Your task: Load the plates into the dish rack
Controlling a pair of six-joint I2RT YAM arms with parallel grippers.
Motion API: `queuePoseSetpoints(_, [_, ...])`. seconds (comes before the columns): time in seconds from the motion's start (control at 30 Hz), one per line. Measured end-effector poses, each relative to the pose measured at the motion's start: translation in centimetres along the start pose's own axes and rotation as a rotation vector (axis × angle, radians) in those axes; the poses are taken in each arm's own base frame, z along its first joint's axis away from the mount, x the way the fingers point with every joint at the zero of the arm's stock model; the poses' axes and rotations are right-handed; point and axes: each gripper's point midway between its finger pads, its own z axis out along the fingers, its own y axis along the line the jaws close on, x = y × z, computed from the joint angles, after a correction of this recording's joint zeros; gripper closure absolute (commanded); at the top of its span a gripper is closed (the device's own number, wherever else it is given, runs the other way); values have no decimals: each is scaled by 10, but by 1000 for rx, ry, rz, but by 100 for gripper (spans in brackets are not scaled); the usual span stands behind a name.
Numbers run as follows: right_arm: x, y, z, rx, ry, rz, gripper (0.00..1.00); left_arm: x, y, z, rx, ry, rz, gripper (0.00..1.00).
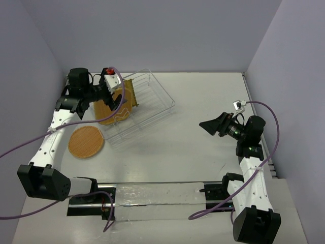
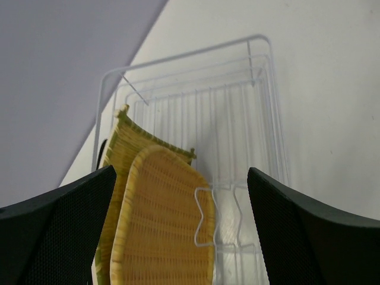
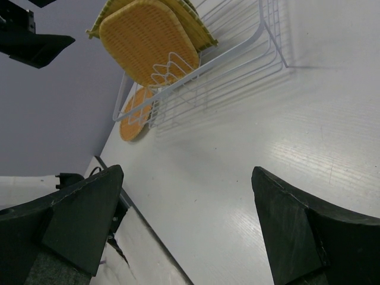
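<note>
**Three plates visible, two racked, both grippers empty**

Location of dish rack (image 1: pixel 155 99): upper left of top frame, skewed on white worktop (image 1: pixel 203 162).

Racked on edge at lower-left end of rack: square yellow bamboo plate (image 1: pixel 129 91), with rounded-square orange woven plate (image 1: pixel 111 116) just in front of it. Leaning close together, contact not clear. Woven plate sitting against the wavy wire slot piece at the rack's front.

Location of round orange woven plate (image 1: pixel 86 141): flat on worktop, just outside rack, below and left of it in top frame. Untouched by either gripper.

State of left gripper (image 2: pixel 181 175): spread wide, nothing held. Hovering right over the two racked plates. In left wrist frame, black fingers (image 2: pixel 65 231) in the two lower corners, both plates low and left of centre between them, rack wires running to upper right.

State of right gripper (image 3: pixel 187 172): also wide apart, nothing held. Right of centre in top frame, well apart from rack, pointing toward it. In right wrist frame, only bare worktop between the fingers. Rack and its two plates in upper left of that frame, round plate seen through the wires below them.
</note>
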Motion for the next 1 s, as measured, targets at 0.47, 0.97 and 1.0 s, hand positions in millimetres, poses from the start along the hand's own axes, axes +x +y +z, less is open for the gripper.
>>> queuePoseSetpoints(0.47, [0,-1,1,25,15,-13,3,47,22,34,184,264,-40,1])
queuePoseSetpoints(0.97, [4,-12,1,79,23,6,3,90,34,43,82,494,-47,1])
queuePoseSetpoints(1.0, [4,-13,1,81,23,7,3,93,34,43,78,507,-48,1])
